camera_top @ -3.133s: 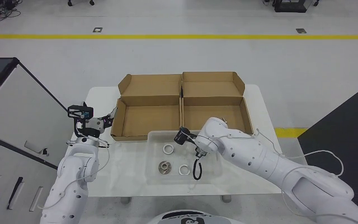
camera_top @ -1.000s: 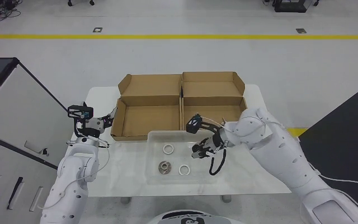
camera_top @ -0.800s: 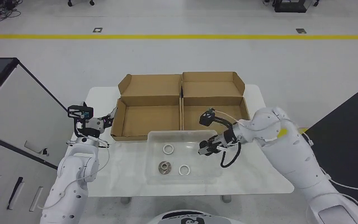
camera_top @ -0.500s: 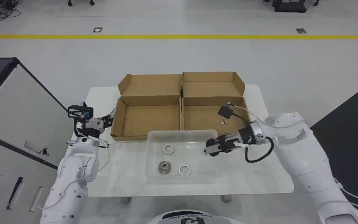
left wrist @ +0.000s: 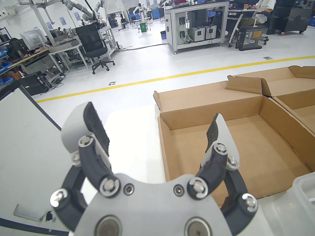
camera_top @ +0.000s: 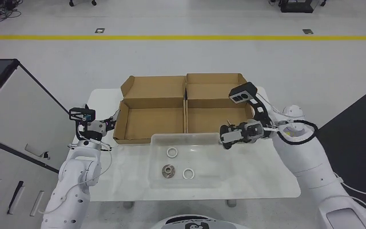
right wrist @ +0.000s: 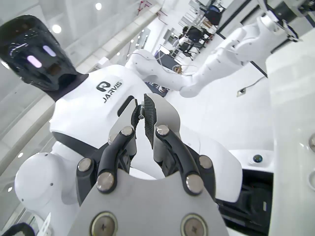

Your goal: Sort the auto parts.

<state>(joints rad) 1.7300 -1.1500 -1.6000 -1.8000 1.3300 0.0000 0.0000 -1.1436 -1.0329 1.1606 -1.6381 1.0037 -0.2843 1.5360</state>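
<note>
Right gripper [right wrist: 139, 106]: pinches a small screw [right wrist: 141, 113] at its very tips, over the near wall of the right cardboard box [camera_top: 217, 121].
Risk: I'd say so thin a hold may slip, dropping the screw into the clear tray [camera_top: 211, 172] instead.
Left gripper [left wrist: 152, 114]: spread open, holding nothing, beside the left cardboard box [camera_top: 151, 123].

table: white rectangular tabletop [camera_top: 249, 184], under left gripper [left wrist: 152, 112] and right gripper [camera_top: 225, 139]
floor line: yellow painted stripe [left wrist: 172, 76], ahead of left gripper, past table's far edge
chair: black swivel office chair [left wrist: 97, 47], farther ahead of left gripper, beyond stripe
rack: aluminium-frame equipment rack with grey boxes [left wrist: 196, 30], far ahead of left gripper, beyond stripe
bin: small green bin [left wrist: 143, 27], far ahead of left gripper
board: grey flat board with black edge [camera_top: 26, 109], near left gripper, on side away from right gripper
floor plate: small square metal floor plate [camera_top: 99, 30], far beyond left gripper, past stripe
</note>
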